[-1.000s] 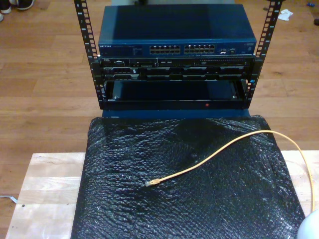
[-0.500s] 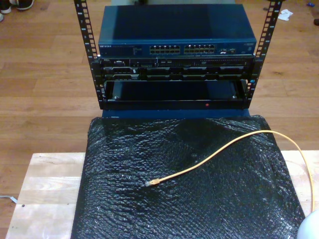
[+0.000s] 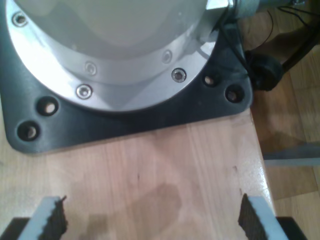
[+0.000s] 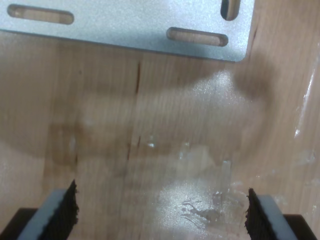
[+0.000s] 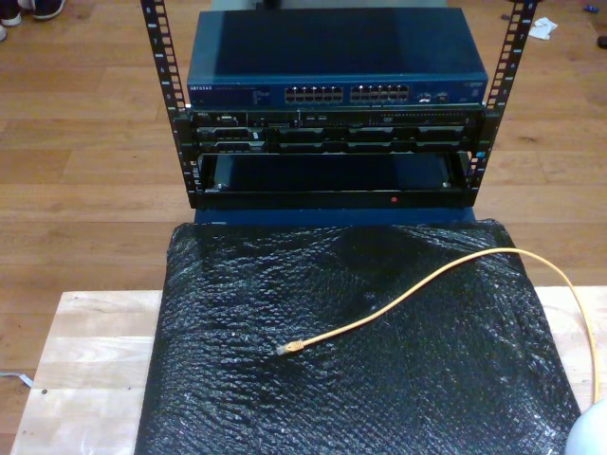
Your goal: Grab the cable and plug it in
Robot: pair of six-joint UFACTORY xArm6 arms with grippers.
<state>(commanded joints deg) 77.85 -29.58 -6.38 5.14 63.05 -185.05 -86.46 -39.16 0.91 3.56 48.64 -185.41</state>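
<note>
Nothing has moved since the earlier frames. Our first gripper [image 3: 150, 220] and second gripper [image 4: 160, 215] hang wide open over bare wood. Out on the black mat [image 5: 237, 379], the cable [image 5: 417, 288] lies slack, light and floppy; we'd pinch just behind its plug [image 5: 284, 349].

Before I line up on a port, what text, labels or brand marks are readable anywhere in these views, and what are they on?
"NETGEAR", small and only just legible: pale lettering on the front of the blue network switch, toward the exterior view's left.
Fine print beside it on the switch: too small to read.
Markings on the black rack unit below: blurred, unreadable.
Cable, wrist views: no text.
</note>
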